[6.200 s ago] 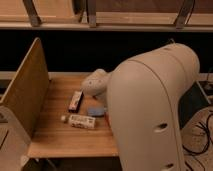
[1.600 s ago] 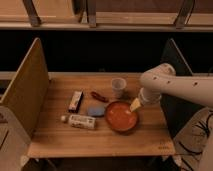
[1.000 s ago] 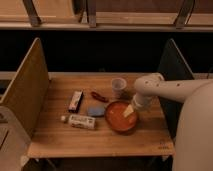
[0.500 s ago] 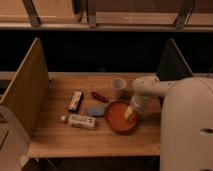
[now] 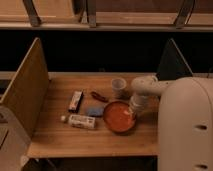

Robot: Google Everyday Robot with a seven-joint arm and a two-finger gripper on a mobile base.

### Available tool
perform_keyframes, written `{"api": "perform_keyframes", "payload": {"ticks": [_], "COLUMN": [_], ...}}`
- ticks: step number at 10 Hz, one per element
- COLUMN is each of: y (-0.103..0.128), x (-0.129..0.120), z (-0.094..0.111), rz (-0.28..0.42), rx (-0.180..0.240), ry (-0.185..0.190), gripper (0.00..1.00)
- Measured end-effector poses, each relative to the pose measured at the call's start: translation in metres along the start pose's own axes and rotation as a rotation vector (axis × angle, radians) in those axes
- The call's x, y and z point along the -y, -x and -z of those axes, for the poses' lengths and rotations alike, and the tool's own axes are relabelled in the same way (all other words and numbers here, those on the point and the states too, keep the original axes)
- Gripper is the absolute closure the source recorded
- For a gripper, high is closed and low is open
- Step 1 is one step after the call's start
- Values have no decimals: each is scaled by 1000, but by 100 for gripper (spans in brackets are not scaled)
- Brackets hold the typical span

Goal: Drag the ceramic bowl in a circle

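Orange-red ceramic bowl (image 5: 119, 118) sitting at frame centre on table (image 5: 55, 141); gripper (image 5: 133, 113) reaching down at bowl's right rim; grip state not showing, cannot tell.

1 camera is looking down steeply from above the near edge of the wooden surface (image 5: 55, 140), taking in all of it. The arm (image 5: 185, 125) is crowding the lower right, close to the lens. The gripper (image 5: 133, 113) is hanging at the bowl's (image 5: 117, 119) right rim.

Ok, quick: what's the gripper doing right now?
Gripper: down at the right rim of the ceramic bowl; open or shut cannot be told.
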Motion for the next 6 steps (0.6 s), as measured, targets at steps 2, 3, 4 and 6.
{"api": "perform_keyframes", "payload": {"ticks": [2,3,4,6], "y": [-21,-32,-45,-55], "x": [6,14,25,41], "z": [9,13,16,18], "rz": [3,-4,-24,-58], "rx": [-40,-63,-91,-124], "ry": [-52,-82,-119,-162], "gripper": [89,89,89,89]}}
